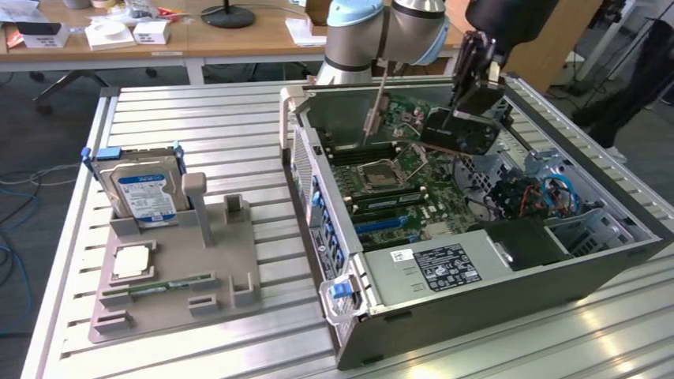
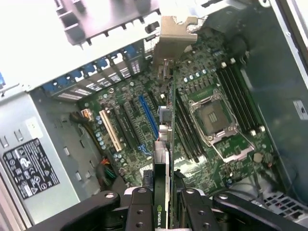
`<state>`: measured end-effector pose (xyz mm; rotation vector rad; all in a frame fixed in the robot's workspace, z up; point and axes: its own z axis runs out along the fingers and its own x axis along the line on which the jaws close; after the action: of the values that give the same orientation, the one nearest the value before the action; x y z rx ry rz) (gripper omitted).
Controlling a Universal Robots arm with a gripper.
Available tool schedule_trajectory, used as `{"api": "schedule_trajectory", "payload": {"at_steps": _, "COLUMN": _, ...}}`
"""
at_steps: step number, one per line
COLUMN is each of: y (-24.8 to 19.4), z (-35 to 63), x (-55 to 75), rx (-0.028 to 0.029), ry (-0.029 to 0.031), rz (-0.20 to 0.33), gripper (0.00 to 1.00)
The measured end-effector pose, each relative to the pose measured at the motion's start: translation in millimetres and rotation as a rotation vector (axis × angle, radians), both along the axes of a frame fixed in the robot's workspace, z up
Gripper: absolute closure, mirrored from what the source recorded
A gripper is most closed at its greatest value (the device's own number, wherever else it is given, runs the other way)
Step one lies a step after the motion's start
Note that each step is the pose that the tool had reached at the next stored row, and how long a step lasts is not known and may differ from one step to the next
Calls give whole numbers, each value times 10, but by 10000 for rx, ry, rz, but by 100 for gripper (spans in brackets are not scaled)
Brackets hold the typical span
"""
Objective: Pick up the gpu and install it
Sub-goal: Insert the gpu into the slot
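Orientation of the gpu [image 2: 166,159] in the wrist view: edge-on, a thin dark blade with a green logo patch on its near end and a pale metal bracket at its far end. The gripper [image 2: 166,204] has its two black fingers [image 2: 139,207] closed on the near end of the card, one on each side, so the card is held and lifted. The card hangs inside the open computer case [image 1: 589,260], over the motherboard [image 2: 130,96], and runs between the expansion slots and the CPU socket [image 2: 211,118]. In the wrist view both faces of the card and its lower connector edge are hidden, and its near end is cut off by the frame edge. Whether the lower edge touches the board cannot be determined. The bracket end lies close to the case wall carrying the blue tabs [image 2: 96,67]. The blue slot [image 2: 148,115] and the white slot [image 2: 110,130] lie uncovered to one side of the card. The power supply [image 1: 443,264] fills one corner of the case. On the slatted table [image 1: 189,118], well apart from the case, a grey fixture [image 1: 226,268] holds the hard drive [image 1: 145,197] upright.
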<state>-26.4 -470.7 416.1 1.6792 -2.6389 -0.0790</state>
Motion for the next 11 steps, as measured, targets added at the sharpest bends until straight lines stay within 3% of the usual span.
{"api": "schedule_trajectory", "payload": {"at_steps": 11, "y": 0, "z": -5, "x": 0, "rx": 0, "ry": 0, "rz": 1983, "gripper": 73}}
